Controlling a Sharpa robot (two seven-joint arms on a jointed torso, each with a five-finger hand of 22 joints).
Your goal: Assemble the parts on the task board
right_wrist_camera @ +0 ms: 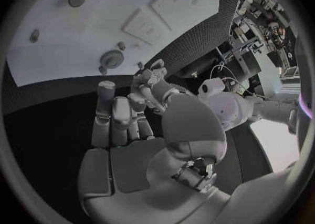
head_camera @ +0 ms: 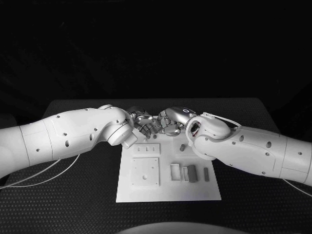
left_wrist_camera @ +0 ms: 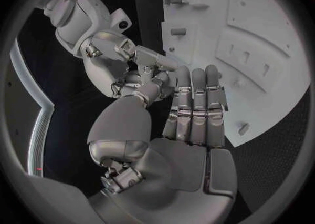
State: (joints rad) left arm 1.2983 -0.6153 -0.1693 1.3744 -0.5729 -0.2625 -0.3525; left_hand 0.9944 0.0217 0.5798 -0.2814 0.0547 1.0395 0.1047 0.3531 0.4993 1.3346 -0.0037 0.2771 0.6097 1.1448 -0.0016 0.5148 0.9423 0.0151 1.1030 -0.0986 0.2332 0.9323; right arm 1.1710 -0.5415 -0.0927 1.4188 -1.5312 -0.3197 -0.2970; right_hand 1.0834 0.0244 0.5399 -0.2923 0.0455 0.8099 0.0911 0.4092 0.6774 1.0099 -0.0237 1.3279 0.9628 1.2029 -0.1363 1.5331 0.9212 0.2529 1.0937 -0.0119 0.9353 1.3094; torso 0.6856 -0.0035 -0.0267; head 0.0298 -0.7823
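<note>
Both hands meet fingertip to fingertip over the board's far edge: left hand (head_camera: 143, 122) with fingers straight, thumb toward the right hand (head_camera: 171, 122), whose fingers curl in. Whether either pinches a part I cannot tell. Nearer than the hands, grey parts (head_camera: 189, 172) lie loose on the board (head_camera: 166, 194), so assembly looks mostly undone.

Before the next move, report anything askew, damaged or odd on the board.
Nothing stands out. The task board lies flat and square on the table, its grey parts scattered about. Both hands, left and right, meet above its far edge.
</note>
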